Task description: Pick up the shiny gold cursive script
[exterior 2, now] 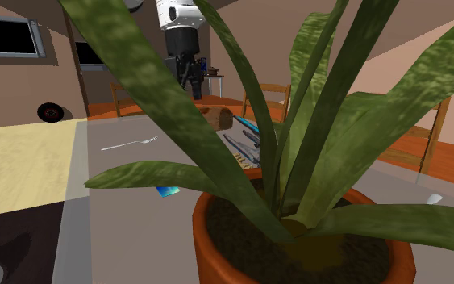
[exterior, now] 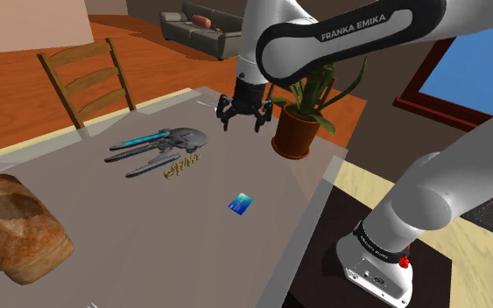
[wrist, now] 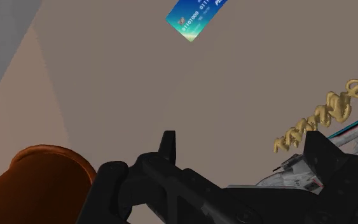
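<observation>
Gold cursive script (exterior: 183, 166): lying on surface (exterior: 148, 241) beside spaceship model (exterior: 161, 144), toward shoulder view's lower left from claw (exterior: 244, 116), long axis slanting. Claw hovering, fingers standing apart, gripping nothing.

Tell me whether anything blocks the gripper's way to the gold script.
Nothing visible does. The open gripper hangs above the bare table, and the gold script lies uncovered, with the grey spaceship model close beside it.

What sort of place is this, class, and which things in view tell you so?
Most likely a home's dining and living area: a wooden chair at a table bearing a potted plant and loaf of bread, with a sofa beyond.
</observation>
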You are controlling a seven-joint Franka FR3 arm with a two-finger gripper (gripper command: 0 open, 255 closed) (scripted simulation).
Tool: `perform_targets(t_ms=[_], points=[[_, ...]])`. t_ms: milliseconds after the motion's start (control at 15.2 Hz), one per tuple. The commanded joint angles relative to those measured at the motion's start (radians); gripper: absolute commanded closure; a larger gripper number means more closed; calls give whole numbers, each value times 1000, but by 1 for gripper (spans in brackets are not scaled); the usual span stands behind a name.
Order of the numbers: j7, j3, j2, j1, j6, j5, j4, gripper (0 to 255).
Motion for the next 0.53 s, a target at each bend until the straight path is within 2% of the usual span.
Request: perform_targets(t_ms=[0,264,462], points=[[102,33,79,-13,46,-29,27,0],[298,70,254,-30,115,-124,109,0],[445,69,388,-21,148,-208,187,0]])
